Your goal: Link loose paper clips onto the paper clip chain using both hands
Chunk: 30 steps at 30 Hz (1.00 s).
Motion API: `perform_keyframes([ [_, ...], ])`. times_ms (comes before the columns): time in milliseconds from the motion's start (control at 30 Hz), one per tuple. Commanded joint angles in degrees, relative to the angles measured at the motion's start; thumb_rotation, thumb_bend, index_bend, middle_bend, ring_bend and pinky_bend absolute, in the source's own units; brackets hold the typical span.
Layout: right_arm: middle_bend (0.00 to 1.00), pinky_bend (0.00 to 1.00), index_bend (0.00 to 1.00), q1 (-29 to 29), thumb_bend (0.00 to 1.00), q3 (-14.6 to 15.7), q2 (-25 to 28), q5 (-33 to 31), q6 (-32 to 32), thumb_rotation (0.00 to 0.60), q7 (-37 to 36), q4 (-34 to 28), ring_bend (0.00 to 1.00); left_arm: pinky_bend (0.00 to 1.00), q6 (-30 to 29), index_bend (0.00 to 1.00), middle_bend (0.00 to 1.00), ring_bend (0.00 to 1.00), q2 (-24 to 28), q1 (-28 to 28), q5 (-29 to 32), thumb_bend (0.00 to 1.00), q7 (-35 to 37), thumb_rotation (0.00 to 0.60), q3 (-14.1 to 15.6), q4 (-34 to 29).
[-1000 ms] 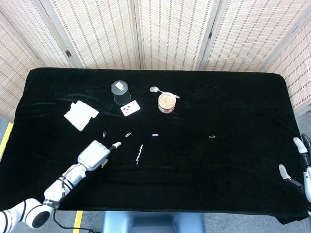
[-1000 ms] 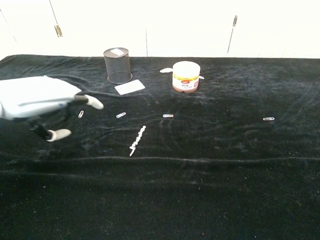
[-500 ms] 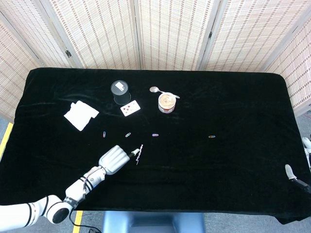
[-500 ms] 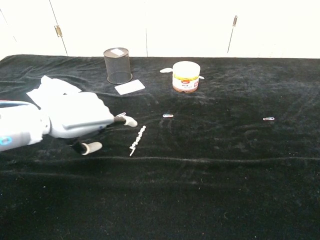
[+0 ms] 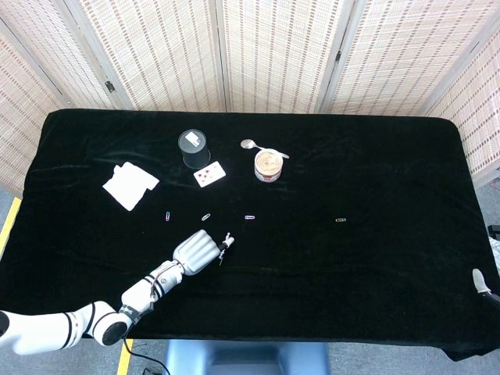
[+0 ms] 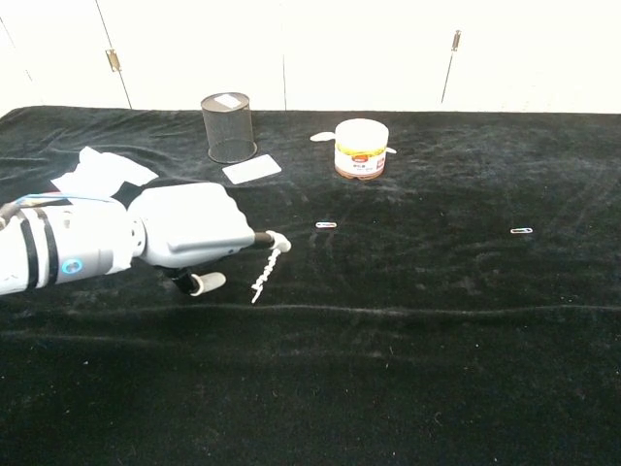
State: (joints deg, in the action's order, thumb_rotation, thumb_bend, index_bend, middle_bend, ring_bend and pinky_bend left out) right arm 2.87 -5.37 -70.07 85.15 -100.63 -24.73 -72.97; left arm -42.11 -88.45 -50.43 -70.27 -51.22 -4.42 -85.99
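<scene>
The paper clip chain [image 5: 223, 250] [image 6: 263, 272] lies short and pale on the black cloth, left of centre. My left hand [image 5: 196, 251] [image 6: 186, 227] is low over the cloth just left of it. One outstretched fingertip [image 6: 277, 241] touches the chain's far end, and the thumb [image 6: 206, 282] is spread apart below. The hand holds nothing. Loose clips lie beyond: a blue one [image 5: 167, 215], one [image 5: 205, 216] near it, one [image 5: 249, 217] [image 6: 326, 225] in the middle, and one [image 5: 341, 220] [image 6: 521, 231] to the right. Only a fingertip of my right hand [image 5: 477, 280] shows, at the table's right edge.
At the back stand a black mesh cup [image 5: 193, 148] [image 6: 230, 127], a playing card [image 5: 209, 174], an open jar [image 5: 268, 165] [image 6: 361, 149] with a spoon [image 5: 251, 144] behind it, and a white napkin [image 5: 129, 186] [image 6: 102, 167] at the left.
My left hand has moved right and down to the cloth until a fingertip reached the chain's far end. My right hand has drawn back, almost out of the head view.
</scene>
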Motion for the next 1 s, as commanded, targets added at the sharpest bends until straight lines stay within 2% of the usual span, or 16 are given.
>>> perform_keyframes([
  [33, 0.00, 0.00, 0.00, 0.0, 0.36, -0.2, 0.1, -0.1, 0.5, 0.600, -0.4, 0.2, 0.00, 0.88, -0.1, 0.11, 0.83, 0.84, -0.5, -0.8, 1.0, 0.54, -1.0, 0.600, 0.4, 0.3],
  [1000, 0.00, 0.00, 0.00, 0.0, 0.36, -1.4, 0.4, 0.2, 3.3, 0.600, -1.6, 0.3, 0.00, 0.88, -4.7, 0.14, 0.83, 0.84, -2.2, -5.1, 11.1, 0.54, -9.9, 0.600, 5.5, -0.1],
])
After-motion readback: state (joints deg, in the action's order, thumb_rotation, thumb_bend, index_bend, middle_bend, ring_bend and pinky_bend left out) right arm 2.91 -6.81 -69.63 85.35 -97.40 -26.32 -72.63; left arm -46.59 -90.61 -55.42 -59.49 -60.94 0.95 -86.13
